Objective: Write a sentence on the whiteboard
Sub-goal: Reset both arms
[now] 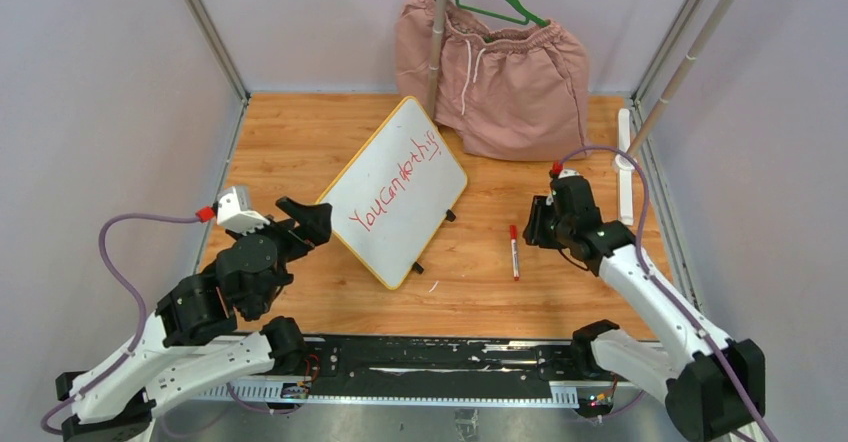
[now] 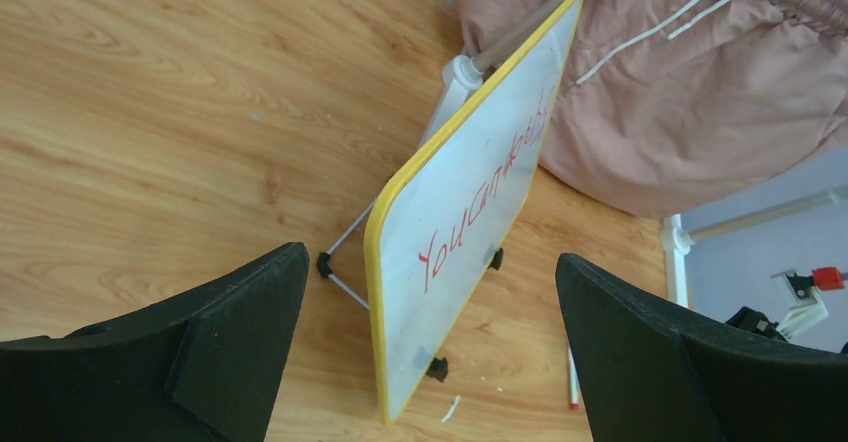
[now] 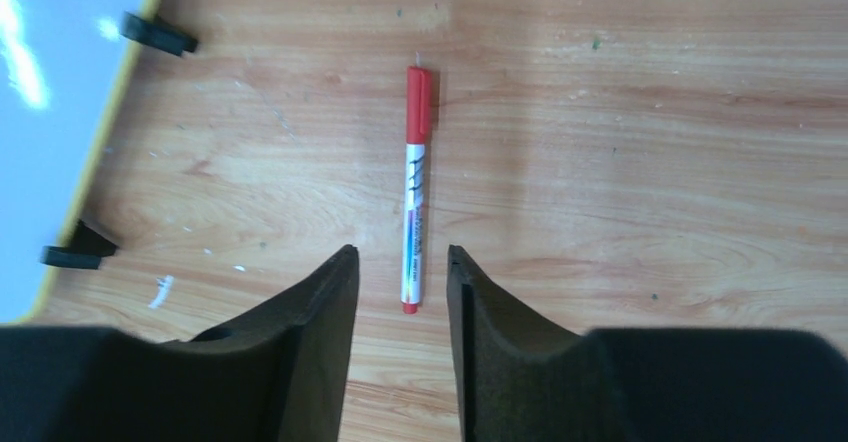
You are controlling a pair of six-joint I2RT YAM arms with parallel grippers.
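The whiteboard (image 1: pixel 393 194) is glossy white with a thin yellow-orange rim and small black feet (image 3: pixel 158 34). The sentence (image 1: pixel 398 184) across it is in red marker script. The marker (image 3: pixel 415 190) has a white barrel with dark print, a red cap and a red tail end. The tabletop (image 1: pixel 300 142) is honey-orange wood with wavy brown grain. The shorts (image 1: pixel 500 67) are dusty pink with white drawstrings, on a green hanger (image 1: pixel 497 0). The left hand (image 1: pixel 305 217) and right hand (image 3: pixel 402 252) are matt black. The arms (image 1: pixel 650 292) are white and black, trailing purple cables (image 1: pixel 150 217).
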